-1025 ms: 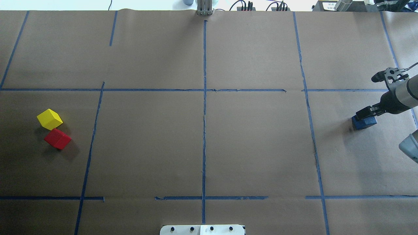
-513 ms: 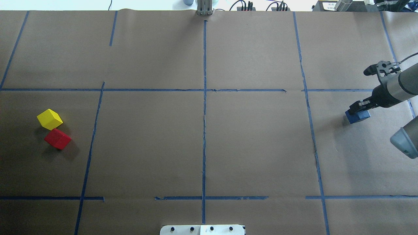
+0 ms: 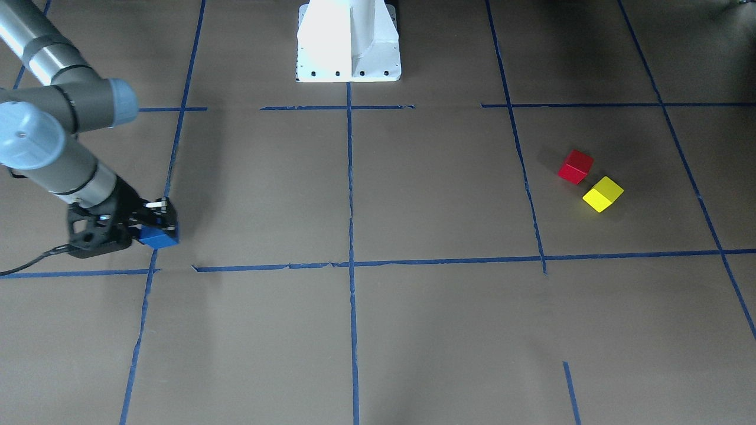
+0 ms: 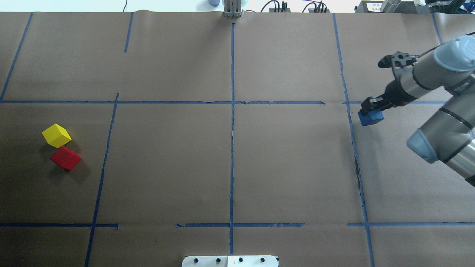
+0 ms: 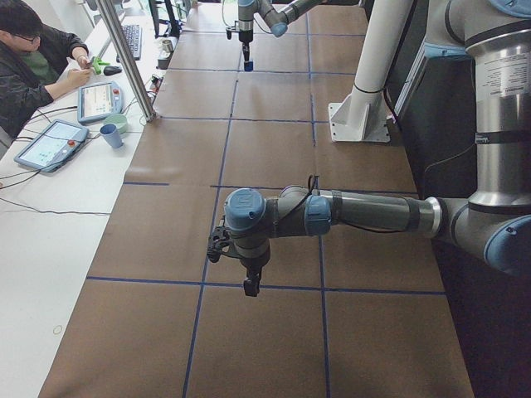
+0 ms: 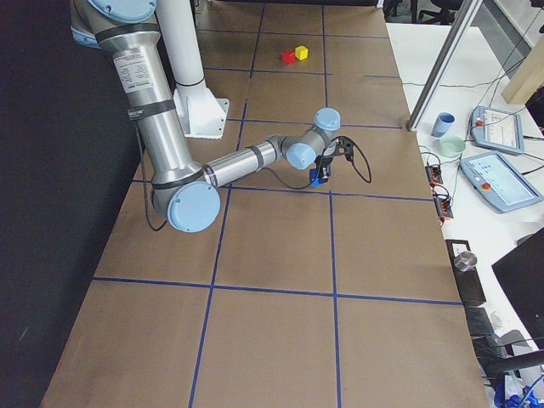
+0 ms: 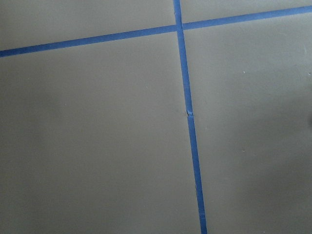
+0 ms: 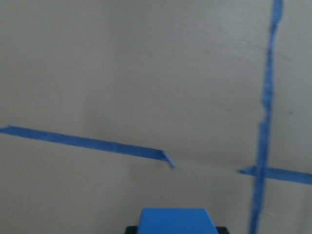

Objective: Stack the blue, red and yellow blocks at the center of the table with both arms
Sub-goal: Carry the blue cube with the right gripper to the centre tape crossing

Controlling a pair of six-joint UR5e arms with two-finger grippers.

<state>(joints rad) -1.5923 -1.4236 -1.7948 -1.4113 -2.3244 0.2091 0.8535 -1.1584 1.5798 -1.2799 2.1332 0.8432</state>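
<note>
My right gripper [image 4: 372, 109] is shut on the blue block [image 4: 370, 118] and holds it just above the table, by a blue tape line right of centre. The block also shows in the front view [image 3: 159, 236] and at the bottom of the right wrist view [image 8: 176, 220]. The red block [image 4: 65, 158] and the yellow block [image 4: 56, 135] lie side by side, touching, on the far left of the table. My left gripper [image 5: 250, 287] shows only in the exterior left view, hanging over bare paper. I cannot tell whether it is open or shut.
Blue tape lines [image 4: 232, 111] split the brown paper table into squares. The robot's white base [image 3: 348, 41] stands at the near middle edge. A side desk with tablets [image 5: 98, 101], a cup [image 5: 112, 135] and a seated operator [image 5: 33, 62] runs along the far edge.
My right gripper has moved left and a little away from the robot, toward the table's centre, with the blue block in it. The red and yellow blocks have not moved.
</note>
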